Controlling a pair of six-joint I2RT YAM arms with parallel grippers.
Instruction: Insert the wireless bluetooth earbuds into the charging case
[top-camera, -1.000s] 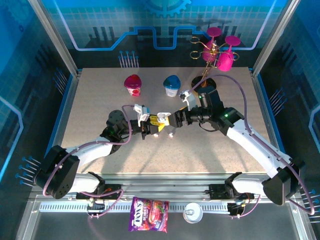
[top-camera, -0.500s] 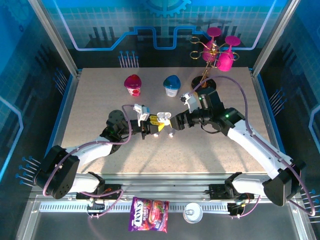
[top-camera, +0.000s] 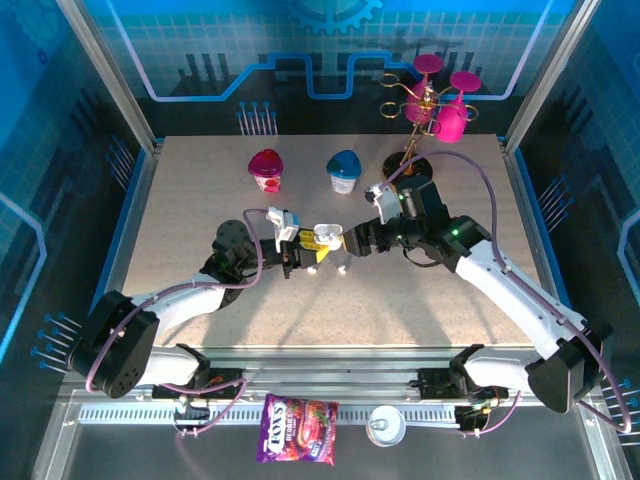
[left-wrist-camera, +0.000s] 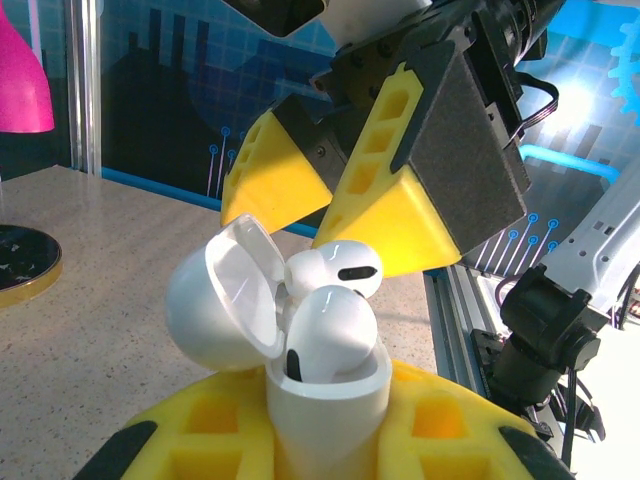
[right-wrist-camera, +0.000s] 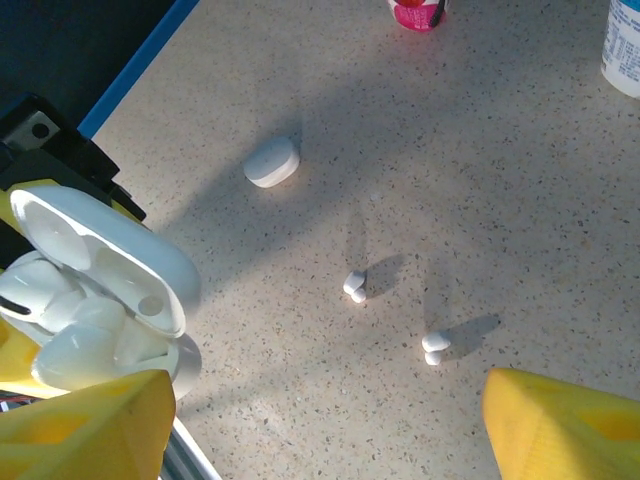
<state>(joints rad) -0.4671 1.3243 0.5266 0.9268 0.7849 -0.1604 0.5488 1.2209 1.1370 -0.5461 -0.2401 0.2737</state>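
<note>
Speckled desk (top-camera: 180, 220): pink-lidded cup (top-camera: 266, 169) at eleven o'clock, blue-lidded cup (top-camera: 344, 170) at twelve; closed white case (right-wrist-camera: 271, 162) and two loose earbuds (right-wrist-camera: 354, 287) near centre.

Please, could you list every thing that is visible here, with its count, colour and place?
charging case: 1, white, lid open, held in the left gripper
earbuds in the case: 2, white, heads sticking out
loose earbuds: 2, white, lying apart on the table
closed case: 1, white, on the table beyond the loose earbuds
pink cup: 1, far side of the table
blue cup: 1, right of the pink cup
stand: 1, gold with pink glasses, far right corner
candy bag: 1, purple and red, near rail
tin: 1, silver, beside the bag
table: 1, speckled beige
left gripper: yellow fingers, shut on the case
right gripper: yellow fingers, open, empty
</note>
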